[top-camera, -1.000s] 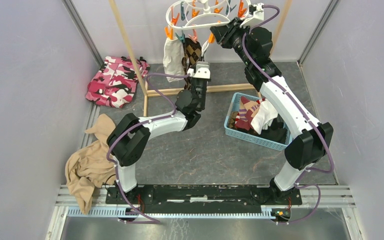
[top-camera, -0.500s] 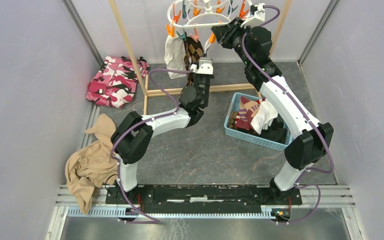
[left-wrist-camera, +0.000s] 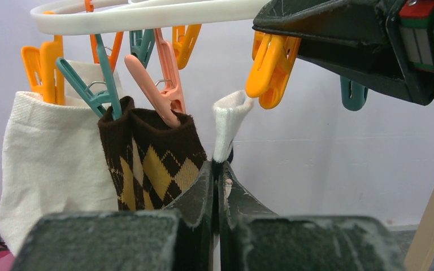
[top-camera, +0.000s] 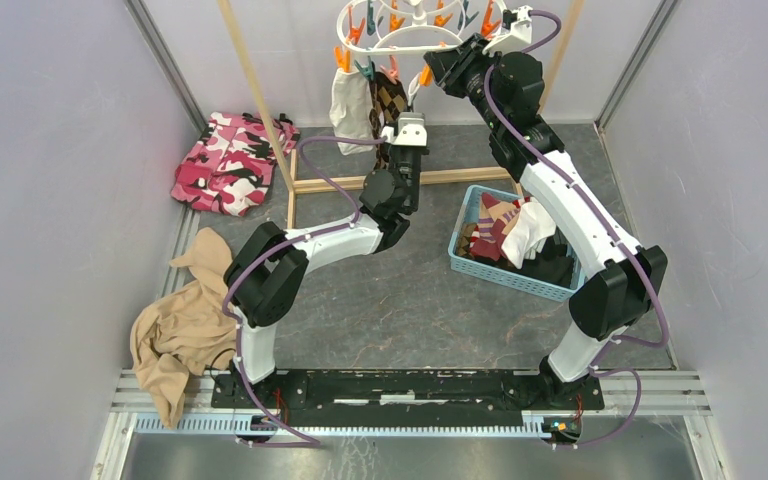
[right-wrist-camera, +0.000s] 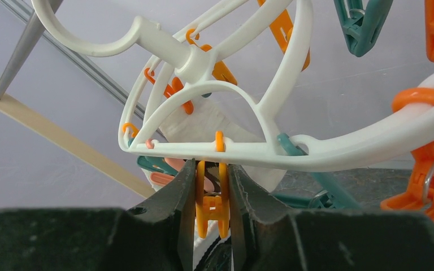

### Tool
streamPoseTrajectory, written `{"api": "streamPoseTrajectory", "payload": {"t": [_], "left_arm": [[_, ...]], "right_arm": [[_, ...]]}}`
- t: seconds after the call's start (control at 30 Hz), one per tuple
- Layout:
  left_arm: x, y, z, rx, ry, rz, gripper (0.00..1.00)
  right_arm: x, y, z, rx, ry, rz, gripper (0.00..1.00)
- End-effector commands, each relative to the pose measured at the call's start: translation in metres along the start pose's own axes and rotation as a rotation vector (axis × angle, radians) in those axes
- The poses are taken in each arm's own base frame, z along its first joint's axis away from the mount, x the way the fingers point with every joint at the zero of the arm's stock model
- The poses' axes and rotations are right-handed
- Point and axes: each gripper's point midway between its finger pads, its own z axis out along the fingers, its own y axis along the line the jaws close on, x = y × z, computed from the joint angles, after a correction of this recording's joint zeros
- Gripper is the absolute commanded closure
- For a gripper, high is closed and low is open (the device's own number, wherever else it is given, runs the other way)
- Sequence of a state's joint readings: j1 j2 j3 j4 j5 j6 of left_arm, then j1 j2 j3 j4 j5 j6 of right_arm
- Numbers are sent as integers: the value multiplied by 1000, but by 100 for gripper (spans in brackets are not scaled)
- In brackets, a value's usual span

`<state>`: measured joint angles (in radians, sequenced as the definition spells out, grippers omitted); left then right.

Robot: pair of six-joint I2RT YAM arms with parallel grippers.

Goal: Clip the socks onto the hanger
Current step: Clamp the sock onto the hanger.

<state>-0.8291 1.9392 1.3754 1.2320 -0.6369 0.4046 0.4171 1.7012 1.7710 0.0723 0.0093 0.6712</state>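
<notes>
Pinching the soft, light white sock (left-wrist-camera: 229,121) below its floppy top edge in the tightly closed left gripper (left-wrist-camera: 217,166), just under the hanger's (left-wrist-camera: 147,8) orange clothespin (left-wrist-camera: 268,70), and squeezing that springy pin in the clamped right gripper (right-wrist-camera: 212,166).

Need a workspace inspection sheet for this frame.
Surface: grey tabletop, marbled.
Job's things: hanger; plain white sock and argyle sock clipped on; more socks in blue basket.
Clutter: pink camouflage cloth, tan garment, both left.
Grippers: left gripper shut on third sock, white, beneath hanger; right gripper shut on orange clothespin.
Cables: purple cables along both arms; no snag seen.
Surroundings: wooden rack frame, grey walls.
</notes>
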Motion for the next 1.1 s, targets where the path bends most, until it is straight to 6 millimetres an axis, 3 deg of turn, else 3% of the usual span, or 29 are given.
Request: {"api": "streamPoseTrajectory", "payload": {"t": [0.0,0.6,0.93,1.07], "left_arm": [[-17,-4,6,-17,-45,-75,98],[-32,-17,7,-8,-63,-89,98],[-31,-24,12,0,-41,-103,98],[-28,-24,10,5,-33,-98,98]], "right_arm": [[-16,6,2,10,-46,40,100],[-5,-5,4,57,-24,27,100],[0,-4,5,48,-11,18,100],[-4,-1,4,37,-17,22,92]]}}
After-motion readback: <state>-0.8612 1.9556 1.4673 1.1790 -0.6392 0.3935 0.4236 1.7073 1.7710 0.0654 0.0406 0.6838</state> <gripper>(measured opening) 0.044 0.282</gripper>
